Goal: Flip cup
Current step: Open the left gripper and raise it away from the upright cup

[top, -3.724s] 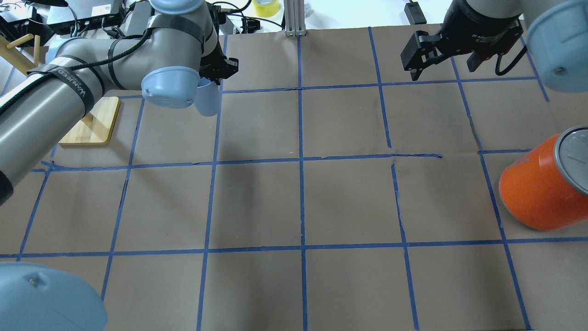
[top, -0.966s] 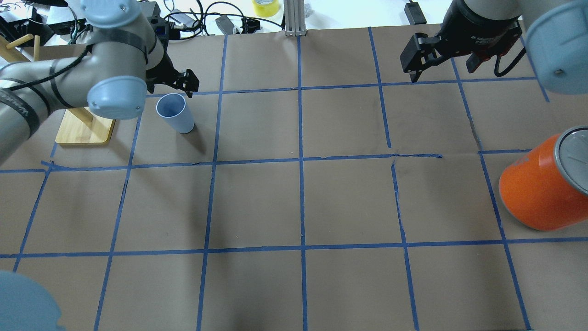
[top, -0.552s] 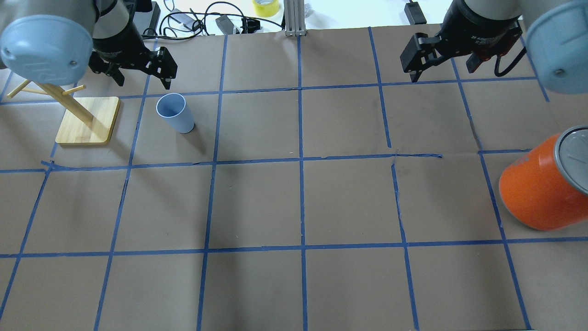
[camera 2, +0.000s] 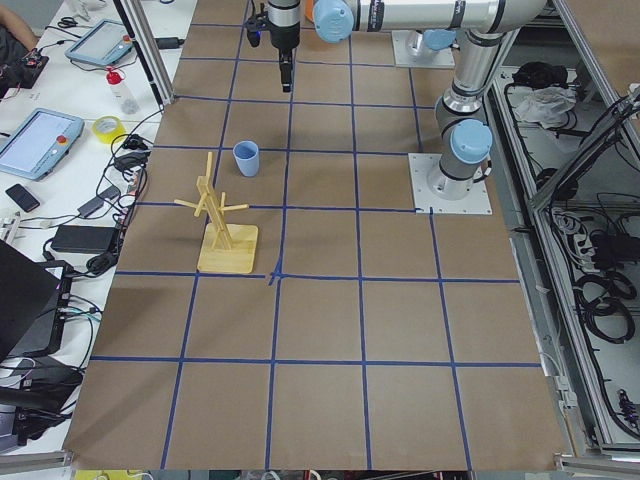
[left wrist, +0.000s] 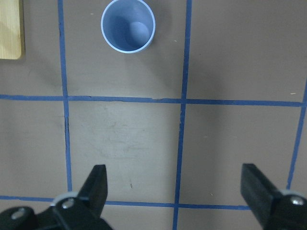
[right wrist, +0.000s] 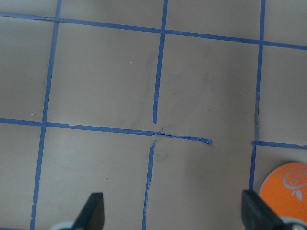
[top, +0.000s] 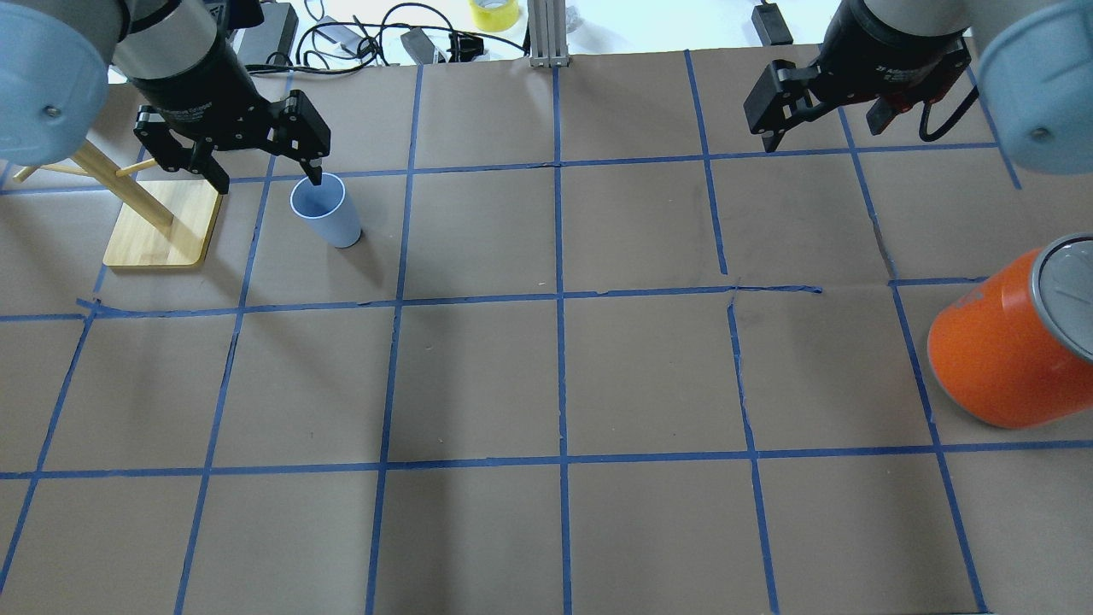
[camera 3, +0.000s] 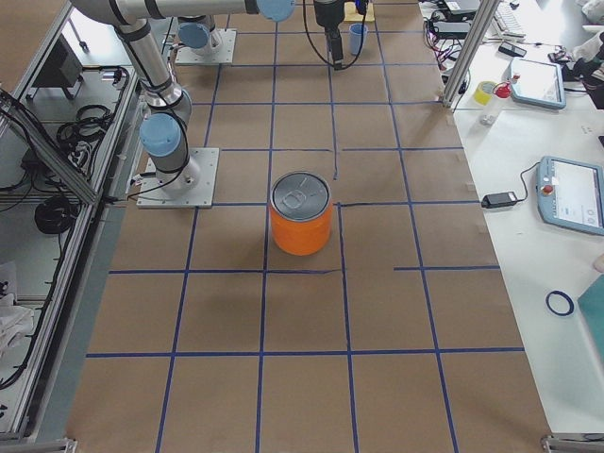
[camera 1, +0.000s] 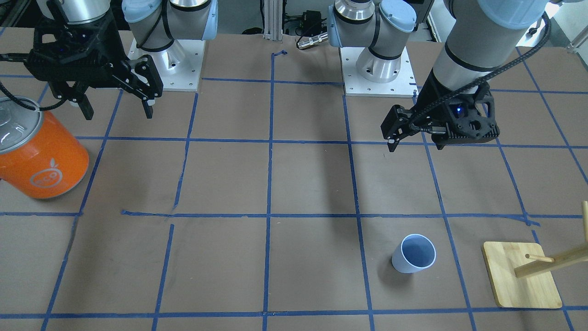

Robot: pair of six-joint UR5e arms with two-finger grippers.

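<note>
The pale blue cup [top: 324,209] stands upright, mouth up, on the brown paper in the far left part of the table. It also shows in the front view [camera 1: 414,253] and at the top of the left wrist view [left wrist: 128,25]. My left gripper [top: 269,175] is open and empty. It points straight down, high over the table, apart from the cup [camera 1: 415,143] [left wrist: 175,187]. My right gripper [top: 824,128] is open and empty, raised at the far right [camera 1: 117,110] [right wrist: 172,211].
A large orange can [top: 1008,342] with a silver lid stands at the right edge [camera 1: 39,156]. A wooden peg stand on a flat base [top: 162,226] stands just left of the cup [camera 1: 521,276]. Blue tape lines grid the paper.
My left gripper held the cup in the air, then let it go; the cup now stands mouth up. The left arm has swung back and turned its gripper straight down. The right arm has not moved.
</note>
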